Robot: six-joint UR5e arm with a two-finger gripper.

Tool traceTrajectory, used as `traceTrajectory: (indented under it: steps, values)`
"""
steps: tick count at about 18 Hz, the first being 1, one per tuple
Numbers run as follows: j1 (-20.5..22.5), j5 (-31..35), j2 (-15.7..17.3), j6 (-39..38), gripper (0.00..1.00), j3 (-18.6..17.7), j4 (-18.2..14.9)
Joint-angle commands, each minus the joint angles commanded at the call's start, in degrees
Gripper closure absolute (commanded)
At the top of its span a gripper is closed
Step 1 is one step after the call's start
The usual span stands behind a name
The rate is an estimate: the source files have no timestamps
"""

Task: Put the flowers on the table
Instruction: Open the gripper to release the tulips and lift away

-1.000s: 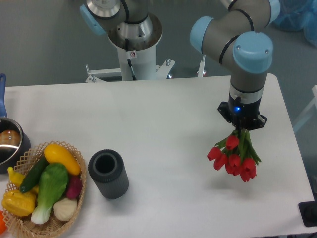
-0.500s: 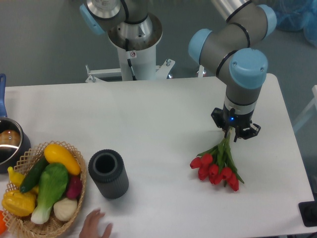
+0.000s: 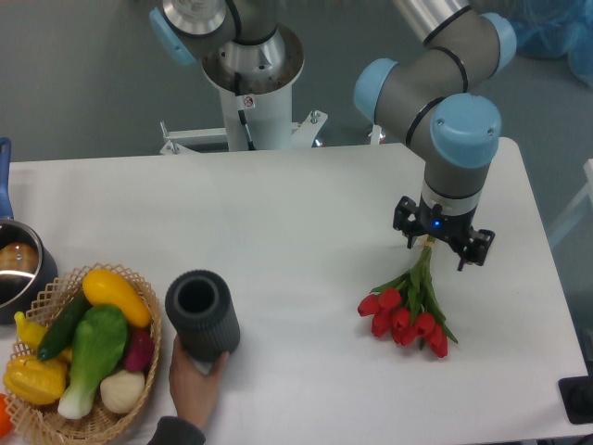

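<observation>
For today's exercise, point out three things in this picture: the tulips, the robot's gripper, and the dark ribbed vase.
flowers [image 3: 404, 319], fixed camera view, on the red blooms lying on the table.
gripper [image 3: 443, 248], fixed camera view, midway between its spread fingertips, above the stems.
vase [image 3: 206, 324], fixed camera view, on its ribbed outer wall.

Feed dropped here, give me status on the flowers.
Gripper open above the stems. Flowers lying on the table, released. A hand grips the dark cylinder, well clear.
</observation>
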Motion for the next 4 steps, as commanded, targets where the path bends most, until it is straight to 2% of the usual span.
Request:
traceTrajectory:
  steps: [4]
  values:
    - [1.06,0.0,-0.35,-0.09,0.0,0.0,0.27]
